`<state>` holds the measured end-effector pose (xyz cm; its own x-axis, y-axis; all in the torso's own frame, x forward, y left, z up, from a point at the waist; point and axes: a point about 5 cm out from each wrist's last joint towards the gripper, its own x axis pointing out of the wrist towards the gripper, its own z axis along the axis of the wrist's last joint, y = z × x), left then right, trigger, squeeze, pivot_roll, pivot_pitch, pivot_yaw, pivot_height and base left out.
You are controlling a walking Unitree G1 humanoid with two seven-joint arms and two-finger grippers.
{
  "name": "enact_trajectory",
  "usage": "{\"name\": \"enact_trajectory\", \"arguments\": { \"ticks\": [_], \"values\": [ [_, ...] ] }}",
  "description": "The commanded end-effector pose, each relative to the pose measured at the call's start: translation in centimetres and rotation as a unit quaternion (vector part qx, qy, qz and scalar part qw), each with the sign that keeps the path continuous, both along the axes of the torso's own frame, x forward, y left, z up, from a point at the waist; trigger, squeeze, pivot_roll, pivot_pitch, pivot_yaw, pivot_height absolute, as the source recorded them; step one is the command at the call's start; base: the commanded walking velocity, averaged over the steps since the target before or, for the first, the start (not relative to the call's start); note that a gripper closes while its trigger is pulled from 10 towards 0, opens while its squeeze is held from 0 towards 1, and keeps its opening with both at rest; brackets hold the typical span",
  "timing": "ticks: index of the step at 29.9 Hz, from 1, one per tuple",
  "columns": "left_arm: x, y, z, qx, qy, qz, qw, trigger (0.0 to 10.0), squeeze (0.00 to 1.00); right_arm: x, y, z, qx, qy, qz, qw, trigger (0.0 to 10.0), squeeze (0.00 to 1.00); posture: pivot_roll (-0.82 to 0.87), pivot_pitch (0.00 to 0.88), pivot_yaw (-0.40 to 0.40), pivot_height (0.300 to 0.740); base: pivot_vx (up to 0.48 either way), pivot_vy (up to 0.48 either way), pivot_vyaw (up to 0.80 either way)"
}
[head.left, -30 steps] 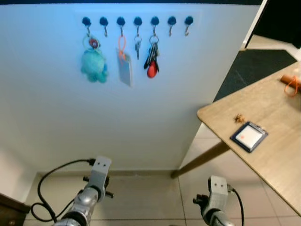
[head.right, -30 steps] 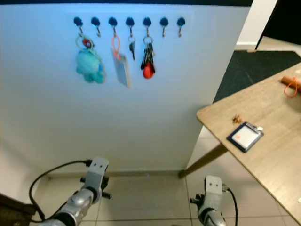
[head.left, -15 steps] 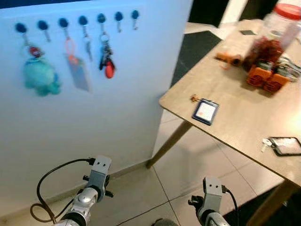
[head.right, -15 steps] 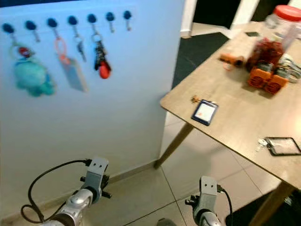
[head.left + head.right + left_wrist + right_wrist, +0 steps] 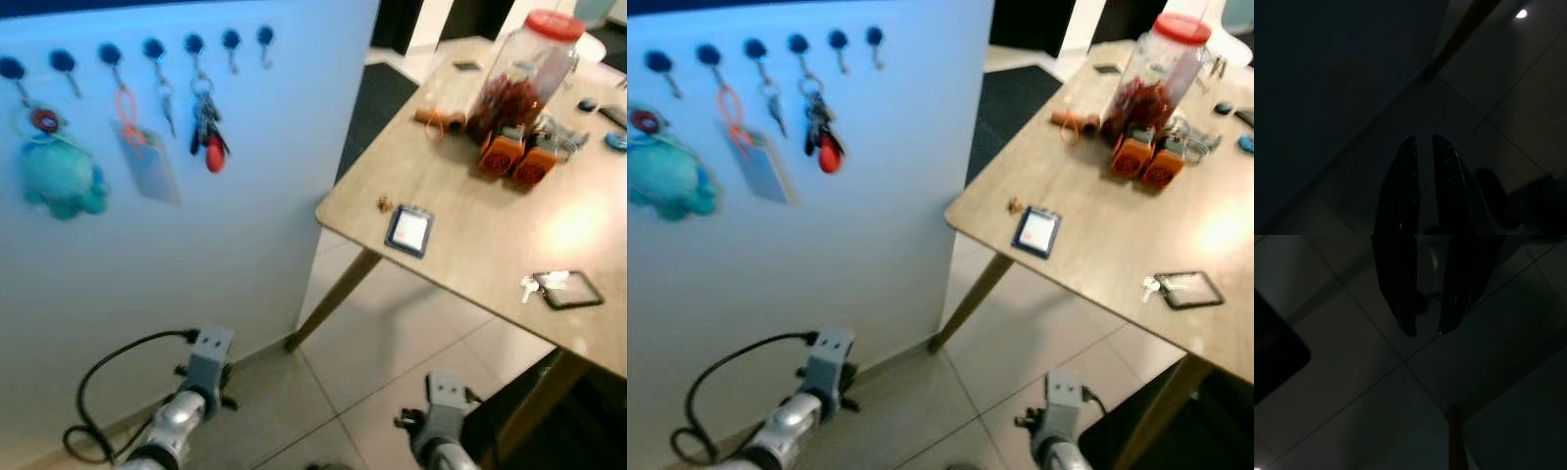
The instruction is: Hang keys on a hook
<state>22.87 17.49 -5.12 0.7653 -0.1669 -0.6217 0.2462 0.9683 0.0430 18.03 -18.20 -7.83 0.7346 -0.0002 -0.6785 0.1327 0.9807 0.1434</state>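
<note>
A row of blue-knobbed hooks [image 5: 153,49] runs along the top of the white wall panel [image 5: 186,255]. A teal plush [image 5: 61,182], an orange-looped card [image 5: 143,149], a single key [image 5: 167,100] and a key bunch with a red fob [image 5: 208,135] hang from them. The two rightmost hooks [image 5: 247,39] are bare. On the wooden table [image 5: 470,245] a small key [image 5: 529,287] lies attached to a black-framed card holder [image 5: 566,290]. Both arms hang low over the tiled floor. My left gripper [image 5: 1423,138] has its fingers almost together. My right gripper [image 5: 1426,333] stands open, holding nothing.
The table also carries a blue card holder [image 5: 409,231], a small brass trinket [image 5: 384,204], a red-lidded jar [image 5: 519,73] and orange objects [image 5: 515,162]. A slanted table leg [image 5: 333,305] reaches the floor near the wall. A dark mat [image 5: 372,98] lies behind the panel.
The camera has swung right and shifted: the hooks have slid left and more of the table, with the key and black card holder, is in view. The arms hang as before.
</note>
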Motion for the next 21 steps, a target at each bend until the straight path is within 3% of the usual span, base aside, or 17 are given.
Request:
{"name": "enact_trajectory", "arguments": {
  "ticks": [1, 21],
  "values": [
    [-0.04, -0.35, -0.04, -0.006, 0.000, -0.003, 1.000, 10.0, 0.00, -0.43, -0.41, -0.20, -0.005, 0.009, -0.004, 1.000, 10.0, 0.00, 0.06, 0.056, -0.017, 0.740, 0.000, 0.000, -0.80],
    [0.08, -0.26, 0.12, -0.015, -0.009, 0.008, 1.000, 10.0, 0.00, -0.29, -0.43, -0.12, -0.006, 0.007, 0.001, 1.000, 10.0, 0.00, 0.06, 0.057, -0.021, 0.740, 0.000, 0.000, -0.80]
  ]
}}
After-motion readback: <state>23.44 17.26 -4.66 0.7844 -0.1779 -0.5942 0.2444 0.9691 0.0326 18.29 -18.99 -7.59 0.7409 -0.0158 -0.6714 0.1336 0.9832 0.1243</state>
